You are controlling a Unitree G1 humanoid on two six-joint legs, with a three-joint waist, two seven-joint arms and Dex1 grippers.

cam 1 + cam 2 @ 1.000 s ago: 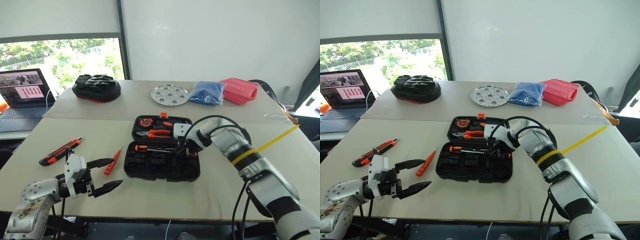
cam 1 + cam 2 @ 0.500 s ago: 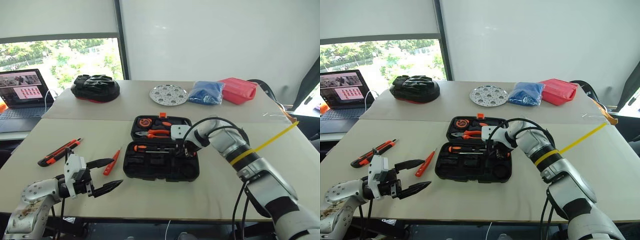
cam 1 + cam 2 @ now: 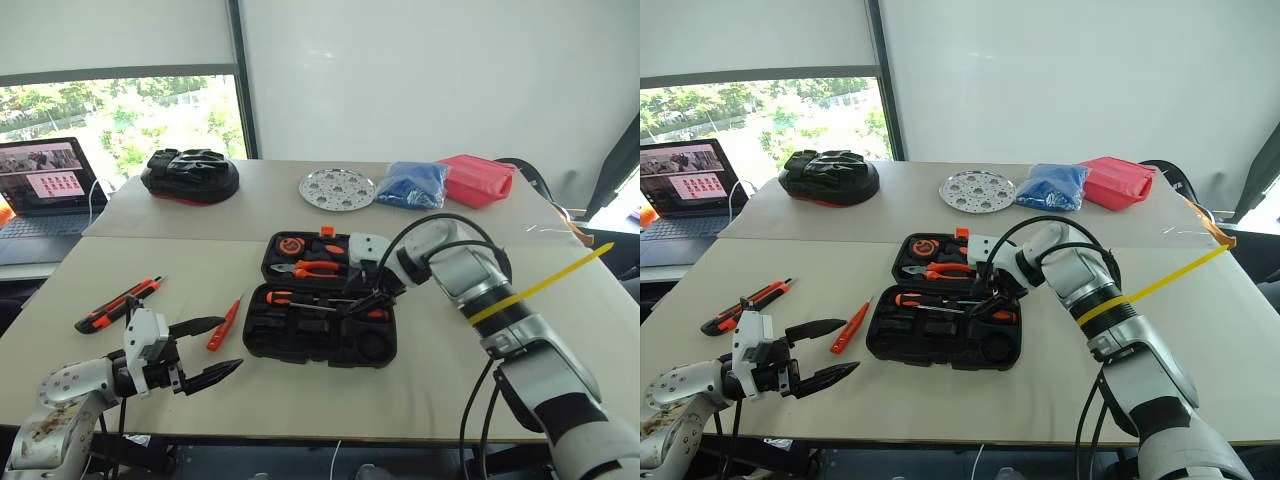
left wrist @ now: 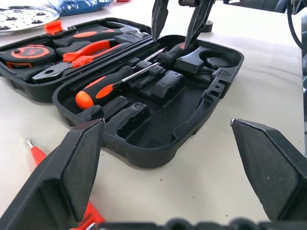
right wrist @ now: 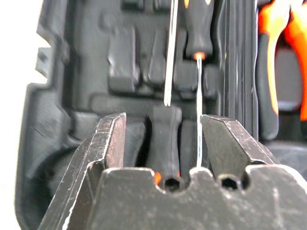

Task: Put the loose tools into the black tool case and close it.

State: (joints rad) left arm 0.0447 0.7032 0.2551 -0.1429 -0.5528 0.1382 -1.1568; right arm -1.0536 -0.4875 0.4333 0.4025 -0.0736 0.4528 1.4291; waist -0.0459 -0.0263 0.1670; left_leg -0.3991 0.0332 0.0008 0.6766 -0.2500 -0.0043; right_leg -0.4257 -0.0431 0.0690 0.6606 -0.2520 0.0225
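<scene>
Hovering right end effector (image 3: pixel 362 303), parted, empty.

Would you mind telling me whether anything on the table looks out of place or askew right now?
Yes: the utility knife and tester pen still lie loose on the table, left of the open tool case. Inside it, two screwdrivers lie side by side; nothing looks spilled or damaged.

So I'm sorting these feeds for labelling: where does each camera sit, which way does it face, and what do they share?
Left and right eye views: on the head, looking down over the table; both arms show.
Left wrist view: low over the table, facing the open tool case; own open left gripper frames it.
Right wrist view: above the case, looking down at two screwdrivers; own open right gripper.
Shared: the case, and the right gripper in the left wrist view.
</scene>
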